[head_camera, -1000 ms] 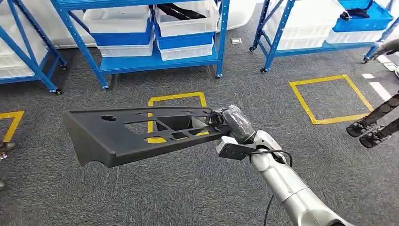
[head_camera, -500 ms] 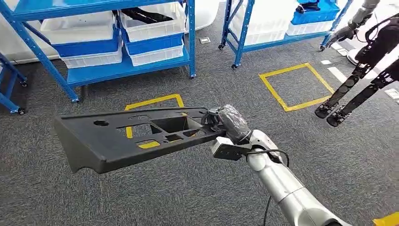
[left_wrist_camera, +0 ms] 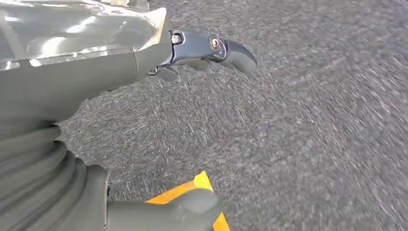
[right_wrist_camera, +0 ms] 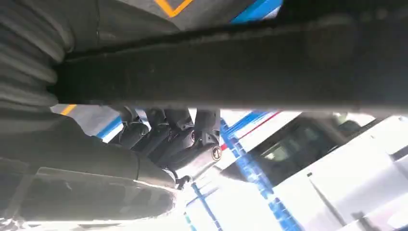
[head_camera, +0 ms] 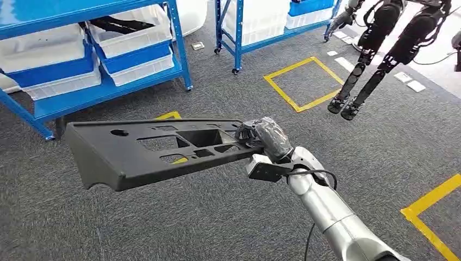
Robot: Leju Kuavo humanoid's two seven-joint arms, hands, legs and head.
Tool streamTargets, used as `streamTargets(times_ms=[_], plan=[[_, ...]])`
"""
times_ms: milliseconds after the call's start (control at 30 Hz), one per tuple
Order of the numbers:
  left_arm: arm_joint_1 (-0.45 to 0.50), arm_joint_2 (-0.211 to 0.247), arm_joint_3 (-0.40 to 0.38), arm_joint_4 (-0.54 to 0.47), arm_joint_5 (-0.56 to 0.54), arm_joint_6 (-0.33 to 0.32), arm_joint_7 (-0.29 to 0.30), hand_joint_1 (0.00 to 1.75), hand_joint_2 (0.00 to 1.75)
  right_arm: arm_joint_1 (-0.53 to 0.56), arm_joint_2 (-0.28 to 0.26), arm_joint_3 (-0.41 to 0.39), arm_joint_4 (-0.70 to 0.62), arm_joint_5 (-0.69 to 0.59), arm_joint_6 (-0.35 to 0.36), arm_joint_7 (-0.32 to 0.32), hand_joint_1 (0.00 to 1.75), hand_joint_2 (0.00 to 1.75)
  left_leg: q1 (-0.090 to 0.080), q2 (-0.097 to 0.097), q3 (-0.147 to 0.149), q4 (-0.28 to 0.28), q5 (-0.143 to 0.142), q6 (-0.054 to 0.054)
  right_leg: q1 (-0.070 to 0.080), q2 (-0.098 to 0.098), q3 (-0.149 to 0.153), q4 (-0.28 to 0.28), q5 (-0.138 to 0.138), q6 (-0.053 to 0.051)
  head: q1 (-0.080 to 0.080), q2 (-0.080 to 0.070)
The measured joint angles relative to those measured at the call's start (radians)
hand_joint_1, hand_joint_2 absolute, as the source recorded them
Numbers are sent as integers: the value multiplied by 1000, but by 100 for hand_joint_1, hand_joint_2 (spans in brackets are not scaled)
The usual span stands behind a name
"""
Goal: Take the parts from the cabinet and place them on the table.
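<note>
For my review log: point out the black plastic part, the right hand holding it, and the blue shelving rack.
black plastic part (head_camera: 147, 155), head view, on its flat top face beside the cut-outs.
right hand (head_camera: 266, 138), head view, on the wrapped back of the hand.
blue shelving rack (head_camera: 180, 51), head view, on its front upright post.

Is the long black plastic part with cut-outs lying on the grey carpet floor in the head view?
No: the right hand holds the long black plastic part by one end in the air above the grey carpet floor.
</note>
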Motion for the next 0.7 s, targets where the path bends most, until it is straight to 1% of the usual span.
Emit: streamTargets(times_ms=[33,67,100,133,167,200,233,267,300,333,367,400,433,467,500,533,567,600,633,667,700], plan=[[1,0,0,0,0,0,-1,0,175,-2,0,-2,0,0,0,0,162,175,3,-52,-14,36,-31,-3,0,11,-3,0,3,-7,0,0],[3,0,0,0,0,0,-1,0,175,-2,3,-1,0,0,0,0,162,175,3,-80,-44,110,-78,-5,0,19,-4,0,6,-14,-4,0],[6,0,0,0,0,0,-1,0,175,-1,8,0,0,0,0,-1,162,175,3,-93,-84,198,-122,-8,1,33,-6,0,6,-14,-3,0],[7,0,0,0,0,0,-1,0,175,2,10,2,2,0,0,0,162,175,4,-97,-118,272,-149,-11,2,47,-8,1,6,-14,-6,0],[8,1,0,0,0,0,-1,0,175,5,9,3,3,0,0,0,162,175,5,-97,-134,304,-150,-12,3,60,-8,1,8,-16,-6,0],[8,1,0,0,0,0,-1,0,175,8,9,3,5,0,0,0,162,175,7,-97,-127,287,-128,-13,3,72,-8,2,8,-16,-6,0],[8,2,0,0,0,-1,-1,0,175,10,10,3,7,0,0,0,162,175,11,-97,-100,231,-89,-14,2,86,-7,3,8,-15,-8,0],[8,3,0,0,0,-2,-2,0,175,9,10,5,8,1,0,0,162,175,15,-104,-52,136,-38,-14,1,102,-7,7,9,-14,-7,0],[8,3,0,0,0,-3,-3,0,175,9,11,4,8,1,0,0,162,175,21,-131,-10,50,1,-14,0,114,-8,12,9,-13,-8,0],[8,3,0,0,0,-5,-2,0,175,7,12,4,8,0,0,0,162,175,26,-185,8,12,-12,-15,6,124,-15,17,7,-6,-6,0],[9,3,0,0,0,-6,-4,0,175,5,14,5,8,0,0,0,162,175,25,-176,4,8,-9,-12,7,135,-23,21,10,3,-6,0],[8,3,0,0,0,-8,-5,0,175,6,16,4,8,0,0,0,162,175,19,-162,4,9,-7,-8,6,145,-31,16,16,12,-6,0],[6,3,0,0,0,-8,-5,0,175,8,15,4,9,2,0,0,162,175,14,-155,3,9,-5,-1,4,155,-33,11,21,19,-6,0],[6,3,0,0,0,-8,-5,0,175,8,13,4,9,2,0,0,162,175,12,-142,4,4,0,6,4,166,-38,8,25,28,-7,0],[5,2,0,0,0,-9,-6,0,175,8,10,3,9,3,0,0,162,175,20,-127,6,-8,10,21,8,146,-49,17,21,31,-6,0],[4,3,0,0,0,-9,-7,0,175,6,9,2,9,3,-1,0,162,175,15,-118,7,-11,13,26,9,82,-63,47,3,31,-4,0],[5,3,0,0,0,-9,-7,0,175,3,8,2,10,3,-1,0,162,175,13,-104,5,-11,13,31,9,57,-95,112,-31,25,3,0],[7,3,0,0,0,-10,-7,0,175,2,10,2,10,3,-1,0,162,175,10,-91,5,-11,13,34,5,48,-133,189,-62,21,2,0],[8,3,0,0,0,-11,-8,0,175,2,10,3,10,3,-1,0,162,175,9,-76,4,-11,13,34,5,46,-166,259,-84,21,3,0],[9,3,0,0,0,-12,-9,0,175,4,10,5,13,3,-1,0,162,175,7,-61,4,-10,12,35,3,44,-187,307,-94,26,3,0],[9,3,0,0,0,-16,-10,0,175,6,9,5,16,4,-1,0,162,175,6,-48,4,-10,12,34,1,41,-183,303,-86,32,2,0]])
